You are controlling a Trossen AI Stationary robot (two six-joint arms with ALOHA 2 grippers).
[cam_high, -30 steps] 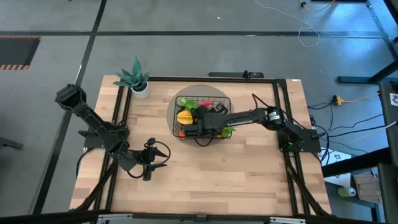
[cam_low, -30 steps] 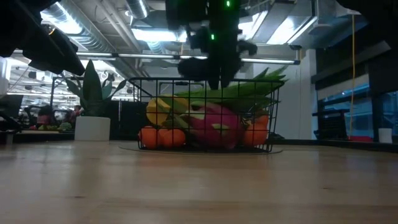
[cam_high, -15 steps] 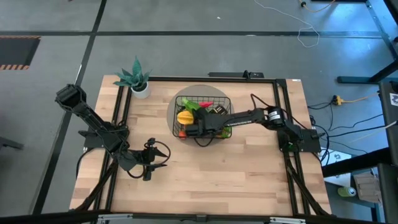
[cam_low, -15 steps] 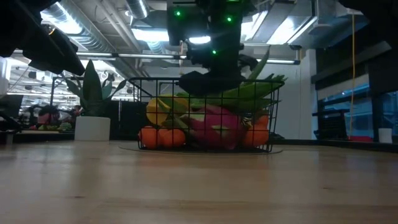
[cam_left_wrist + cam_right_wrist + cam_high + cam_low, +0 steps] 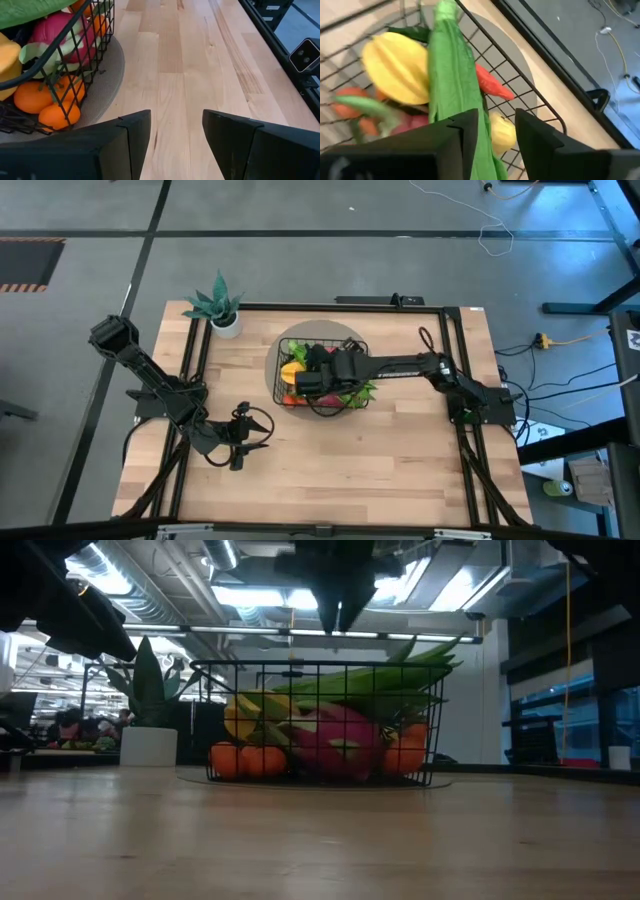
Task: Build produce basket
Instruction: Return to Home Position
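Observation:
The black wire basket (image 5: 200,720) stands on a round grey mat (image 5: 107,75) at the table's far middle. It holds a pink dragon fruit (image 5: 335,740), small oranges (image 5: 55,105), a yellow star fruit, a red pepper (image 5: 492,85) and a lemon (image 5: 502,132). The long green leafy bundle (image 5: 455,85) lies on top of the other produce. My right gripper (image 5: 340,620) hangs above the basket's rim, pointing down, a little open and empty; the bundle shows below its gap (image 5: 496,145). My left gripper (image 5: 176,135) waits open near the table's left front (image 5: 243,435).
A teal plant in a small white pot (image 5: 222,308) stands at the far left corner. Black frame rails (image 5: 450,380) run along the table's edges. Bare wood (image 5: 380,460) lies between the basket and the near edge.
My right gripper dipped down onto the green bundle in the basket, then rose clear above the rim. The basket with its produce has slid a little toward the table's left edge. The bundle stays on top of the produce.

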